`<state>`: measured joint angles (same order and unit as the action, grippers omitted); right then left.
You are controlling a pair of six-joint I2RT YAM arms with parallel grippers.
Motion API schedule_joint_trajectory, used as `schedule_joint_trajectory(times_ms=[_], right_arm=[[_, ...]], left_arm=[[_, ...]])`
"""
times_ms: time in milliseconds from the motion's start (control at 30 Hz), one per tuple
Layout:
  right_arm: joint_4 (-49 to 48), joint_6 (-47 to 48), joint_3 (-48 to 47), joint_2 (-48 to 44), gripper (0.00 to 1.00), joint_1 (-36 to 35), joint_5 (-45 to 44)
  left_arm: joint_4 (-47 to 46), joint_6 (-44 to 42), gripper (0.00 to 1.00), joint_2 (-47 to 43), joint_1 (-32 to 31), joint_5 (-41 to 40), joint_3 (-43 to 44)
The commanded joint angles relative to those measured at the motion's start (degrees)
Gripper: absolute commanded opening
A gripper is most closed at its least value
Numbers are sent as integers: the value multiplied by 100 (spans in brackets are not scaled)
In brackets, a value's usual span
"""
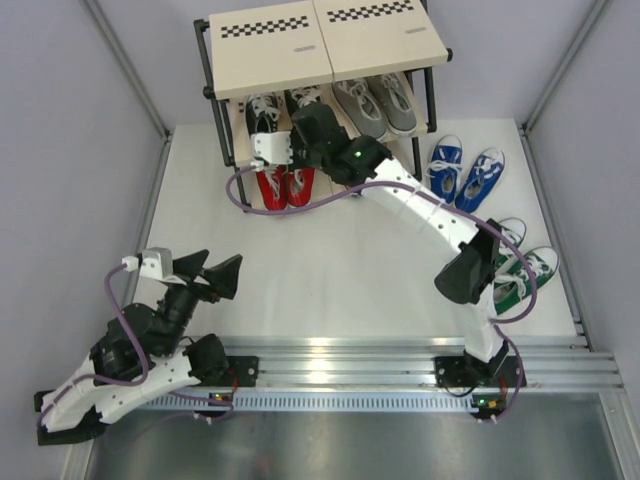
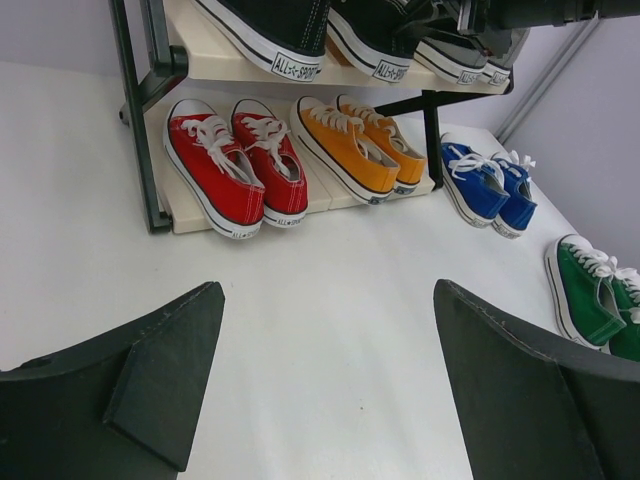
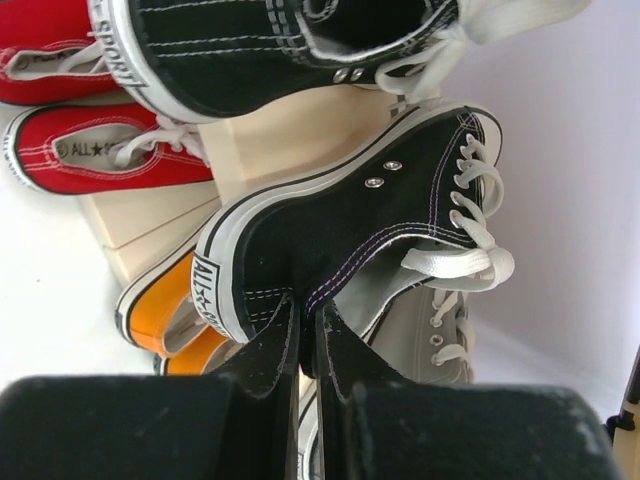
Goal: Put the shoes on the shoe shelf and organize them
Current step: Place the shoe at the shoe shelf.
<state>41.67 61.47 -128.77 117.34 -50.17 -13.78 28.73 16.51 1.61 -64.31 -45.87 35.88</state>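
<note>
**Operator:** How is my overhead view lit?

**Spotter:** Brightly and evenly, from above. Your desk (image 1: 330, 260) reads near white, with only soft, faint shadows under the arms (image 1: 420, 205). There's a patch of glare on the metal rail (image 1: 320, 347) at the near edge.

**Operator:** And my wrist cameras?

**Spotter:** Your left one is sharp on the red shoes (image 2: 235, 165), while the dark fingers (image 2: 150, 385) of your left end effector (image 2: 328, 300) go soft low in frame. Your right one looks pale and washed out on its right side. The fingers (image 3: 265, 365) of your right end effector (image 3: 305, 310) are blurred up close, yet the black shoe (image 3: 370, 230) is crisp.
</note>
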Motion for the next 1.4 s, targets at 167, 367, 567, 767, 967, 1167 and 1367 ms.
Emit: schedule_joint_trajectory(times_ms=[167, 367, 567, 767, 967, 1167, 1367], right_arm=[[-1328, 216, -482, 96, 0, 60, -204], [-1434, 216, -491, 210, 0, 60, -151], [-1539, 120, -412, 210, 6, 60, -160], [-1636, 58, -254, 140, 13, 51, -151], [-1671, 58, -210, 175, 17, -1, -160], [-1627, 137, -78, 131, 15, -37, -195], [-1566, 190, 334, -193, 7, -45, -160]], left_arm=[[-87, -113, 91, -20, -29, 60, 7], [-87, -122, 91, -20, -29, 87, 16], [-87, -122, 91, -29, -29, 95, 7], [-78, -131, 91, -20, -29, 113, 7], [-87, -139, 91, -29, -29, 131, 16], [-87, -148, 91, -20, -29, 139, 7], [-87, -157, 91, -29, -29, 183, 7]])
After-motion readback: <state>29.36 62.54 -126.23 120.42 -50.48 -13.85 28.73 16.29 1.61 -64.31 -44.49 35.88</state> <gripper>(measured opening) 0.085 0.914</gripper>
